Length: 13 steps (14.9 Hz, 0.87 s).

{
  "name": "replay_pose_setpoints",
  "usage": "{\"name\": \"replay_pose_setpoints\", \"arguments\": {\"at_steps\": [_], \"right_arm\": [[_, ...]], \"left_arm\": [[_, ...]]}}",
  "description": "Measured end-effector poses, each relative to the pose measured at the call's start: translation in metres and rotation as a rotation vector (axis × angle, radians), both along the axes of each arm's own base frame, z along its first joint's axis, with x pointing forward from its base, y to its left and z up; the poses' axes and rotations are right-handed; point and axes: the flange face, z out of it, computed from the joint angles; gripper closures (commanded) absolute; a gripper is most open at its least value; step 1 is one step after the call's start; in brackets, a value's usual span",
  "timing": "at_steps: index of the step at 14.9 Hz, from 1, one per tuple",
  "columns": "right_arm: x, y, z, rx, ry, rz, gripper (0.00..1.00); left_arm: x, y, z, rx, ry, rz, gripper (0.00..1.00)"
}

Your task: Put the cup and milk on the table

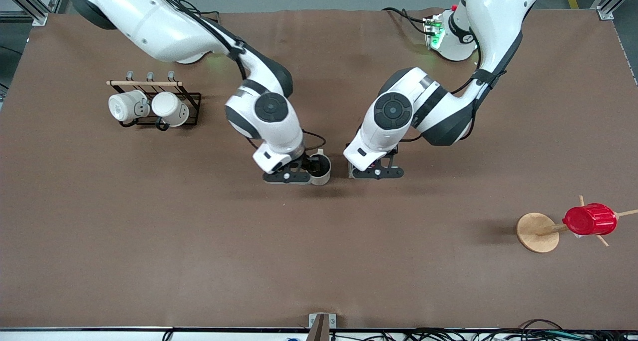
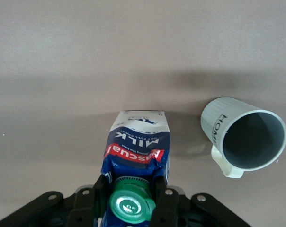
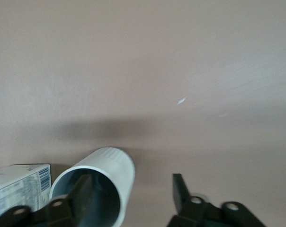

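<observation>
The cream-beige cup point(image 1: 321, 169) stands upright on the brown table point(image 1: 149, 241) near its middle. My right gripper point(image 1: 296, 172) is open: in the right wrist view one finger point(image 3: 84, 189) is above the cup's mouth and the other finger point(image 3: 180, 189) is outside, apart from its wall. My left gripper point(image 1: 376, 171) is beside it toward the left arm's end. In the left wrist view it point(image 2: 129, 187) is shut on the blue and white milk carton point(image 2: 138, 142) just under its green cap point(image 2: 132, 204), with the carton's base down at the table. The cup point(image 2: 242, 137) is beside the carton.
A black wire rack point(image 1: 192, 104) with two white mugs point(image 1: 127, 106) point(image 1: 170, 108) stands toward the right arm's end. A round wooden disc with a peg stand point(image 1: 537, 232) holds a red ribbed cup point(image 1: 589, 219) toward the left arm's end.
</observation>
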Motion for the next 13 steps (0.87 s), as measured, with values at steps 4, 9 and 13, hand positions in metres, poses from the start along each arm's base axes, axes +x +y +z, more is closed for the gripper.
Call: {"name": "replay_pose_setpoints", "arguments": {"at_steps": [4, 9, 13], "right_arm": [[0.021, -0.063, 0.094, -0.080, -0.080, -0.058, 0.00], [0.061, -0.226, 0.185, -0.171, -0.111, -0.152, 0.00], [0.057, -0.347, 0.239, -0.180, -0.089, -0.265, 0.00]], "left_arm": [[0.003, -0.008, 0.014, -0.018, -0.023, 0.020, 0.00], [0.004, 0.018, 0.092, 0.029, -0.107, 0.056, 0.00], [0.014, 0.079, 0.151, 0.055, -0.187, 0.101, 0.00]]}}
